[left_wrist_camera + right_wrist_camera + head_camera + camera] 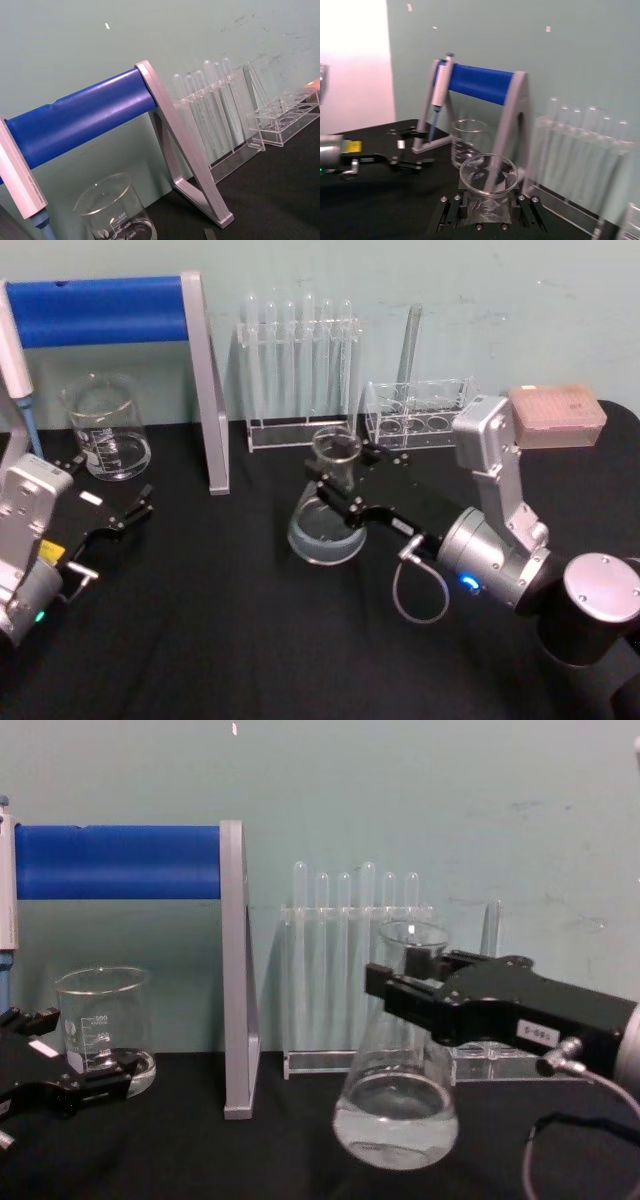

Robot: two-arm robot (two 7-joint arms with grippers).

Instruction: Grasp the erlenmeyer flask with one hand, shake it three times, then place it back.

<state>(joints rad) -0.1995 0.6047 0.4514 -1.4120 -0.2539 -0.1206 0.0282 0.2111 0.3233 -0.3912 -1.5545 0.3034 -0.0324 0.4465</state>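
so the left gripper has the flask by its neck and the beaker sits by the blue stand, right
No, the right gripper holds the erlenmeyer flask by its neck, as the chest view shows. The left gripper rests open near the beaker, which does sit by the blue stand.

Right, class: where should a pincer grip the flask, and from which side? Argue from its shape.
The neck, just under the flared rim, from the side. The flask has a base that looks too wide for the jaws; the neck is narrow and the flare should stop slipping. The right pincer holds it there, reaching in level from the robot's right. The left pincer sits idle.
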